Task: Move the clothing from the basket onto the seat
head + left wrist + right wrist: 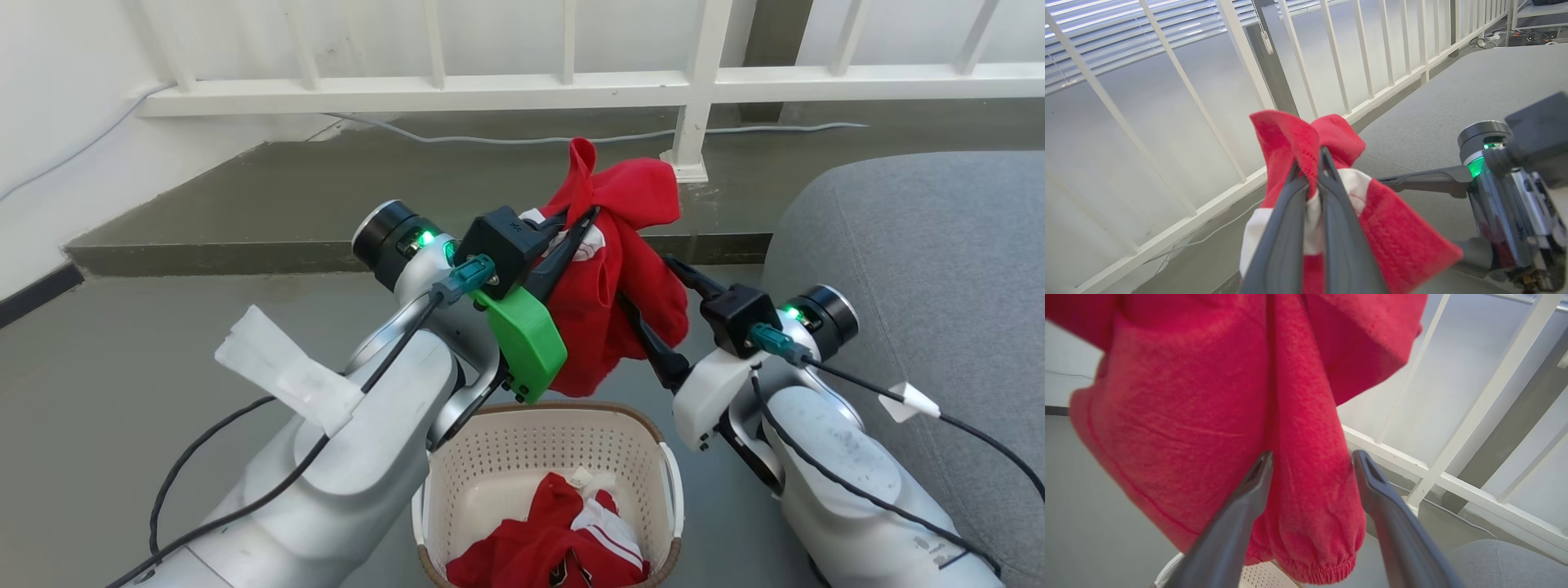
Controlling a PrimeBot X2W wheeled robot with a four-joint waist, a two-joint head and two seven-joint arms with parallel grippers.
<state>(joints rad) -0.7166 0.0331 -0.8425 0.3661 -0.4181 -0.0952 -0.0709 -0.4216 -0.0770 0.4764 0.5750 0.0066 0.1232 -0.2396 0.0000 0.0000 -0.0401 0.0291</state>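
Left gripper [1310, 161]: fingers together, clamped on a bunched fold of the held garment [608, 302], centre of the left wrist view
Held garment: red with white trim, hanging at frame centre in the head view, directly above the basket [490, 457] and clear of it
Second garment [555, 547]: red with white stripes, lying inside the basket at bottom centre
Right gripper [1311, 457]: jaws wide apart, holding nothing; a hanging lobe of the held garment lies between its fingers in the right wrist view
Seat [898, 245]: grey cushion, right side of the head view, no clothing on it yet
Risk, slip: the load hangs from one small pinch near its top; a quick swing could pull the fold free and drop it on the floor [163, 343]
Risk, snag: cloth sits between the open right fingers, so a sideways carry toward the seat may drag over them or over the right arm's cable
Risk, short drop: released early, the garment falls back into the basket
Hard to tell: whether the right fingers touch the cloth; how deep the left pinch goes
Cut off: near rim of the basket and most of the seat, at the frame edges
Hidden: basket floor under the second garment
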